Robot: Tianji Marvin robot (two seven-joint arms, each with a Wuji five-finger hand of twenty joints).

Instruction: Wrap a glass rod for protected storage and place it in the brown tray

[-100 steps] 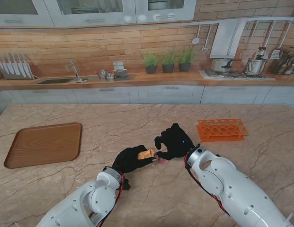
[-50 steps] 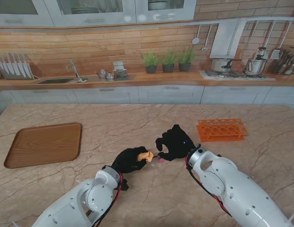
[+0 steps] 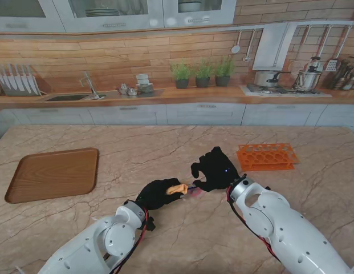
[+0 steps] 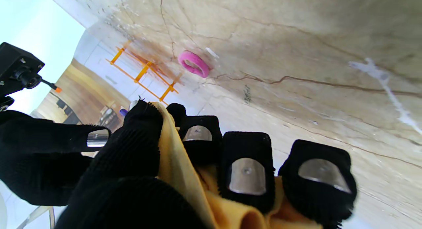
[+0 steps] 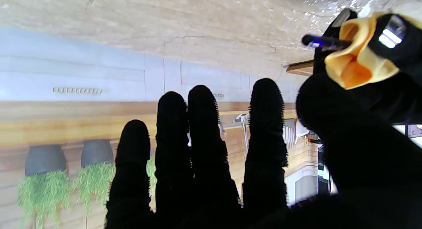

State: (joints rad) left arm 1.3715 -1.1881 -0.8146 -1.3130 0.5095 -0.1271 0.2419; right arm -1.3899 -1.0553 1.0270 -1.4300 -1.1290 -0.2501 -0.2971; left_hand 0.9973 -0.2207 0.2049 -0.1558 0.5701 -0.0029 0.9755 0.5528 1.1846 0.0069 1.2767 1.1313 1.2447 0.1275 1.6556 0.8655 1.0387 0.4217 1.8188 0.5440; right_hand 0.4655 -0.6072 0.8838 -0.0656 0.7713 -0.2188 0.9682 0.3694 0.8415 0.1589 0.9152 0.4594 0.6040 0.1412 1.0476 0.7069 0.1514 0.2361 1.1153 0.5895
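Marble bench (image 3: pixel 165 148): left hand (image 3: pixel 158 193) squeezes yellow cloth (image 3: pixel 177 188) around rod (image 5: pixel 321 42); right hand (image 3: pixel 215 169) loose, fingers spread, holding nothing.

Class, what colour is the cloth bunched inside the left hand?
Yellow: the soft cloth in the left hand shows best in the left wrist view.

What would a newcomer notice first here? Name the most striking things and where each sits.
At the table's middle, the black-gloved left hand is shut on a yellow cloth bundle with a dark rod tip poking out toward the open black-gloved right hand. A small pink ring lies on the marble between them. The bright orange plastic rack sits to the right, the brown wooden tray far left.
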